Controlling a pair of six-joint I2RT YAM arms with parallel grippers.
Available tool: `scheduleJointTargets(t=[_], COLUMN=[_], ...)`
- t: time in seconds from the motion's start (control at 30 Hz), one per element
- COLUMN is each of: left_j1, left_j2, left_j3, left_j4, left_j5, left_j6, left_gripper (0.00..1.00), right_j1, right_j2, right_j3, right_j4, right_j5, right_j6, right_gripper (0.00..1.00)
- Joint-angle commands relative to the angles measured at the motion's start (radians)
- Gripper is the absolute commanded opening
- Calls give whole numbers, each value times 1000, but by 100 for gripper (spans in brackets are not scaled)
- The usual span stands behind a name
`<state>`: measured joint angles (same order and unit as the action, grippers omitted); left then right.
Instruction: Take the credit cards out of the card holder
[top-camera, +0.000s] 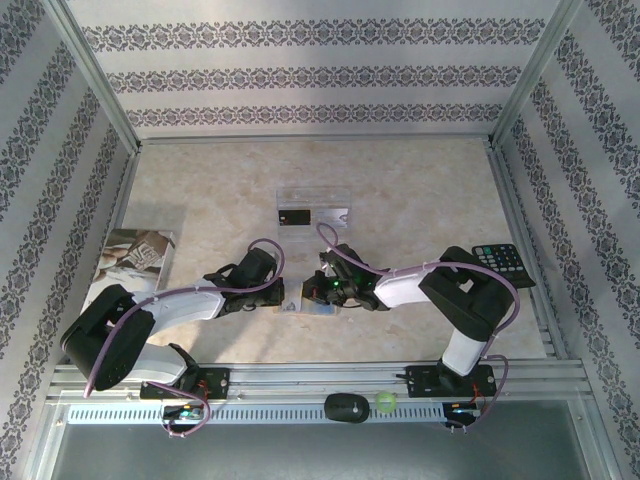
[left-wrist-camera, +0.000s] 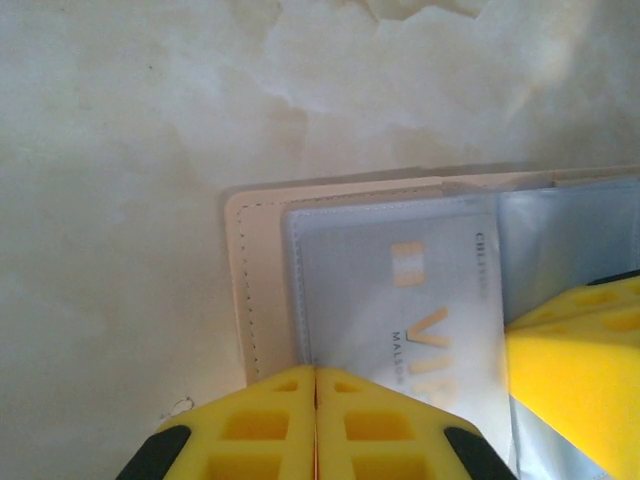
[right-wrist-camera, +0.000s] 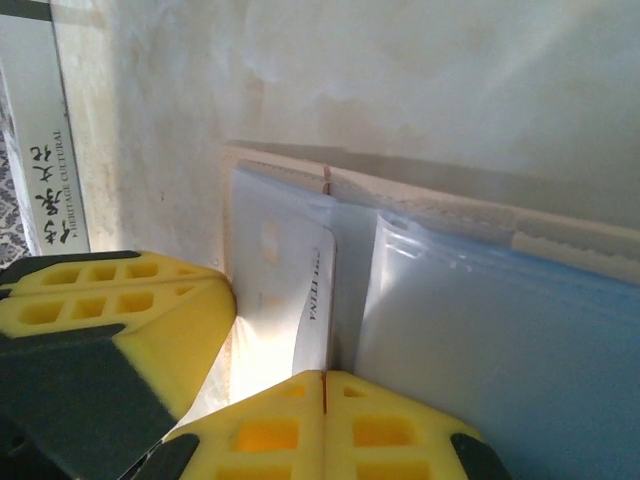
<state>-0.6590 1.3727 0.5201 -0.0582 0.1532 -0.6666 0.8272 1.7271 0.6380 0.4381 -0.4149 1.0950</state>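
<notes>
Left tool (left-wrist-camera: 316, 378), clenched, sits lower centre of the frame at the card holder (left-wrist-camera: 240, 285) edge; right tool (right-wrist-camera: 322, 382), clenched, meets the pale card (right-wrist-camera: 280, 262); a thin pinch could slip, or drag the holder along.

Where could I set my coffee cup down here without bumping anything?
Bare tabletop lies at the far left, between the booklet and clear tray, and at the far right, between tray and keypad. It is crowded mid-table, where the left end effector and right end effector meet at the card holder.
</notes>
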Motion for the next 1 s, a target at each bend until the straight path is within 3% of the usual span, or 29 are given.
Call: scheduleJointTargets(t=[0.0,0.23,0.4,0.57,0.97], left_j1=[-11,-11,-11,-11,-11], left_j2=[33,32,51,67,65], left_j3=[-48,-42,-37,-40,-57], left_j4=[-75,-80,-70,-54,-40], left_j5=[31,23,25,34,42], left_j6=[-11,-7,-2,-7,-16], left_gripper=[10,10,12,11,11], right_j1=[5,0,5,48,31], right_j2=[-53,-113,-102,-99,-79], right_j3=[-18,-3,29,105,107], right_j4=[-19,-194,-192,-266,-338], right_j5=[54,112,70,83,132], right_j6=[-8,-60,-103,-177,-131], right_gripper=[0,0,0,16,19])
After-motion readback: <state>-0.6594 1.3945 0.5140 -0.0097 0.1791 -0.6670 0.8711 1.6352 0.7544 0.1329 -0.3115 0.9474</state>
